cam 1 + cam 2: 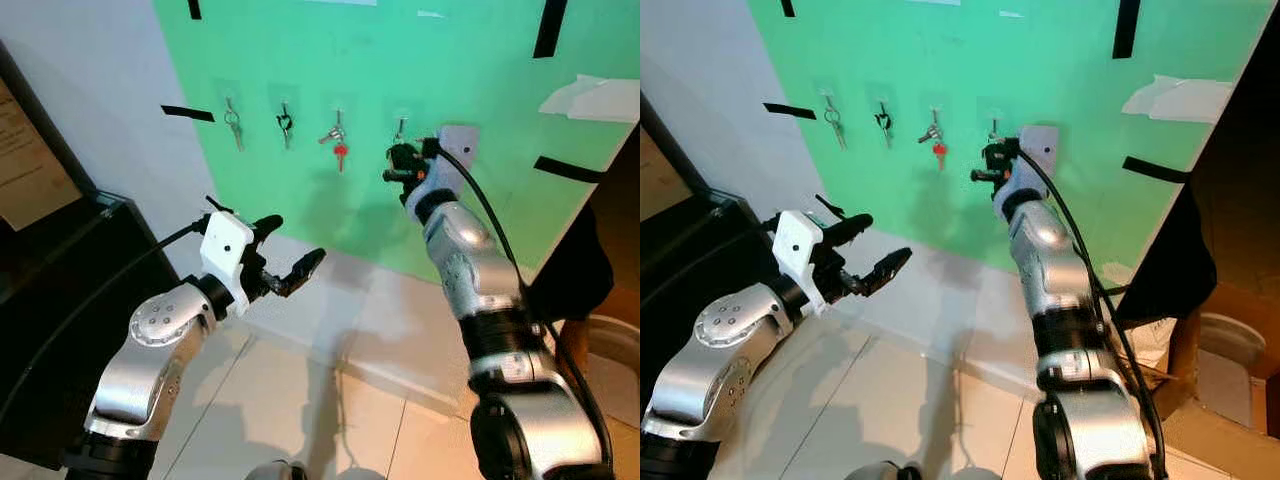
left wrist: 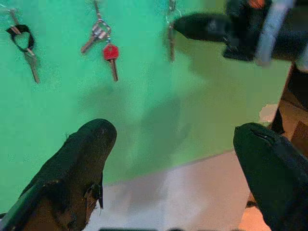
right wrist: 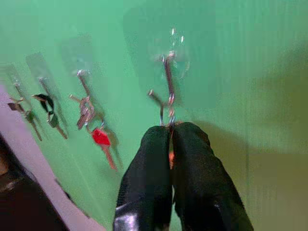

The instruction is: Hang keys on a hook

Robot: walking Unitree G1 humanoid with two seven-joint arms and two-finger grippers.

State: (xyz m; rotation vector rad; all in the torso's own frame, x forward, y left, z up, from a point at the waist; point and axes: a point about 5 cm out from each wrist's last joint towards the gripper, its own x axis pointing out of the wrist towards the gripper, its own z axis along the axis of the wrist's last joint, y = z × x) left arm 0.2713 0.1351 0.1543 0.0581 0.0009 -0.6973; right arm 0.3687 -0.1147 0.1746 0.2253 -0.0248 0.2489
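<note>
In the left eye view, the right gripper reaches up to the green wall board, at the rightmost small metal hook in a row of four. To its left hang a bunch with a red-headed key, a black-tagged key and a plain silver key on a ring. The left gripper hovers lower, well apart from the board, its fingers spread.

The right eye view shows the same row, with strips of black tape on the board and pale floor tiles below.

In the left wrist view, the two spread black fingers frame the board.

In the right wrist view, the right gripper's fingers are pressed together, pinching the silver key ring, which sits at the hook's lower end.
</note>
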